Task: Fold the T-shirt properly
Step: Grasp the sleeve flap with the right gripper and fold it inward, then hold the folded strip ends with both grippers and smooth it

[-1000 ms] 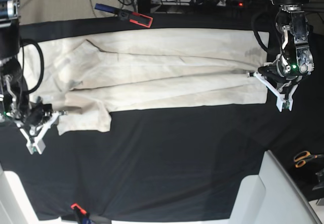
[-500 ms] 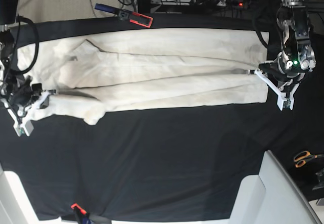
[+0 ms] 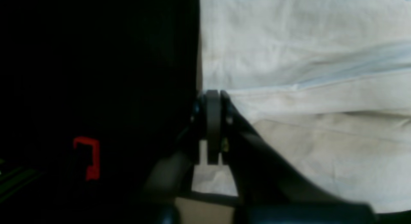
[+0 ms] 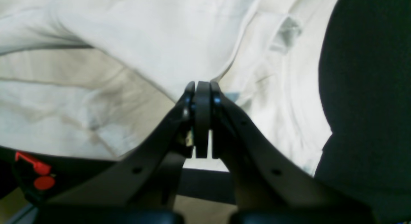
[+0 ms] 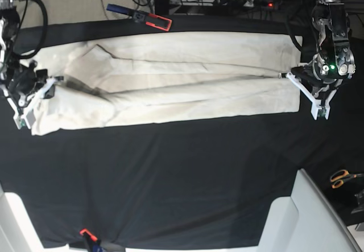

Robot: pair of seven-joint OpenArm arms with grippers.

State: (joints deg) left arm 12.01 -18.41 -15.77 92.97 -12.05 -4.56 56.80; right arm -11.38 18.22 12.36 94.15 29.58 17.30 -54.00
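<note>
T-shirt (image 5: 170, 81), the only one on the table, lies stretched out long and narrow across the far half of the black table cloth (image 5: 187, 184), its near long side folded up over the middle so two layers show. It is plain cream, with no print or writing I can read anywhere; a small pale tag near the collar shows in the right wrist view, too blurred to make out. Two arms work it, one at each end. The left gripper (image 5: 282, 76) has its jaws pressed together on the hem edge of the shirt, right where the fold line ends. The right gripper (image 5: 55, 79) is likewise pinched tight on the fabric at the collar and sleeve end. Off the cloth I count one pair of orange-handled scissors (image 5: 343, 177) and two red-tipped clamps (image 5: 145, 17) at the table edges.
</note>
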